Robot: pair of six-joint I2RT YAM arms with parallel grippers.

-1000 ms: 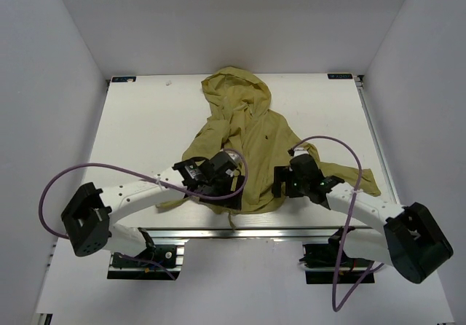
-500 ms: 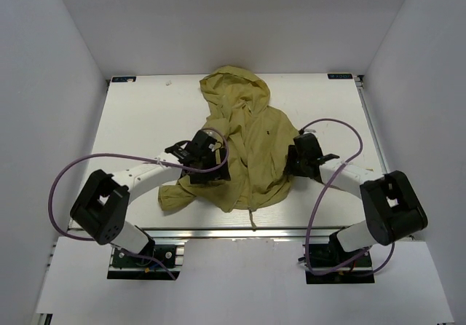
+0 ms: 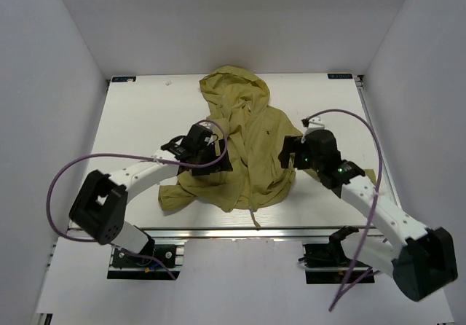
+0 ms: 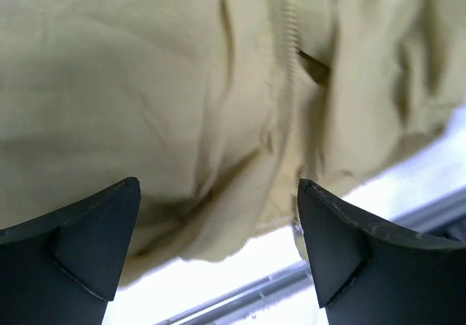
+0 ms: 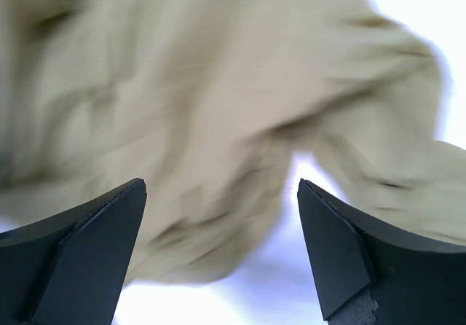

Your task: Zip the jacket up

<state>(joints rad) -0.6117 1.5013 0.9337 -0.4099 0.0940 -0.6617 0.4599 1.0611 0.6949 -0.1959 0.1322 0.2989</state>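
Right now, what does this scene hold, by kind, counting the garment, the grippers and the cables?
Olive-green hooded fabric jacket: 1
Black two-finger grippers: 2, the left gripper and the right gripper, both open over the jacket
Purple cables: 2, the left cable and the right cable
Total: 5

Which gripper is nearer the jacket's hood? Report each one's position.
Left. The left gripper hangs over the left part of the jacket's body, well short of the hood; the right gripper sits farther off, by the jacket's right-hand edge.
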